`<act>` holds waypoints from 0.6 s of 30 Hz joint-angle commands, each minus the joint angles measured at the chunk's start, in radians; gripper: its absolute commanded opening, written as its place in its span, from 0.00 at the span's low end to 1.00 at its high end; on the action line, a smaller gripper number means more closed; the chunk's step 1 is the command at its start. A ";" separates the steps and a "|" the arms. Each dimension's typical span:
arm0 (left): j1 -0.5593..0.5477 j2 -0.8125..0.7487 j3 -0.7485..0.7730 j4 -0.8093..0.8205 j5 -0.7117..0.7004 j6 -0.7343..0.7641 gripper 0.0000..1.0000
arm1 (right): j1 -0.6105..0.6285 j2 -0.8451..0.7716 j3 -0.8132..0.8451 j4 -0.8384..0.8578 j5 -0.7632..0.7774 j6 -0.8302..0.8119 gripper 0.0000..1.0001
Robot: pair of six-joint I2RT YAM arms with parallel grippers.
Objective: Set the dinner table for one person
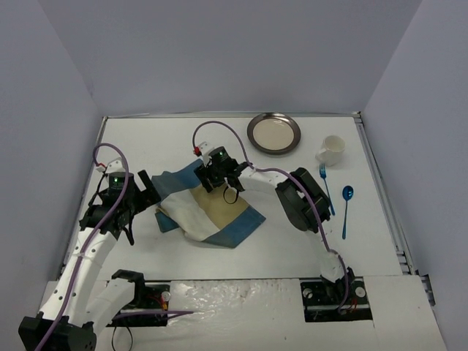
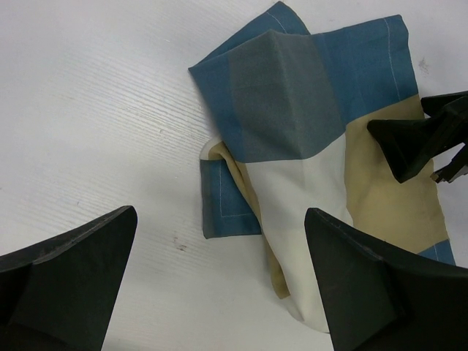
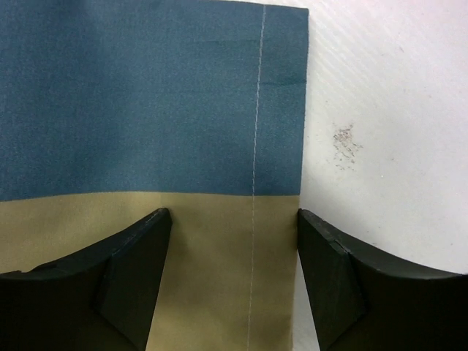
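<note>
1. The white surface [image 1: 278,252] fills most of the overhead frame, from the arm bases at the lower edge up to the grey wall at the top.
2. A blue-and-tan placemat [image 1: 212,212] lies on it a little left of the centre. It is crumpled, with parts folded over and a pale stripe across its middle.
3. The left gripper [image 2: 219,216] is at the left side of the placemat. Its jaws are spread wide and hold nothing.
4. The right gripper [image 3: 234,216] is over the upper part of the placemat. Its jaws are spread, with the stitched hem lying flat between them, not pinched.
5. In the upper right are a round metal plate [image 1: 273,134] and a white cup [image 1: 330,150]. Below the cup lie a blue fork [image 1: 326,186] and a blue spoon [image 1: 346,208], side by side.
</note>
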 commanded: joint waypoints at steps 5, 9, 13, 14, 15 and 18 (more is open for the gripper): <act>0.014 0.025 0.018 0.041 0.004 -0.017 0.97 | -0.047 -0.095 -0.119 0.028 0.103 0.039 0.06; 0.015 0.054 0.020 0.064 0.014 -0.030 0.97 | -0.055 -0.203 -0.206 0.026 0.118 0.044 0.00; 0.015 0.074 0.001 0.093 0.030 -0.051 0.97 | -0.058 -0.314 -0.245 0.009 0.200 0.065 0.00; 0.016 0.080 -0.014 0.108 0.039 -0.062 0.97 | -0.063 -0.342 -0.248 -0.009 0.237 0.082 0.00; 0.016 0.086 -0.029 0.122 0.047 -0.072 0.97 | -0.067 -0.370 -0.252 -0.028 0.273 0.099 0.00; 0.015 0.109 -0.066 0.162 0.064 -0.100 0.94 | -0.099 -0.427 -0.274 -0.065 0.316 0.158 0.00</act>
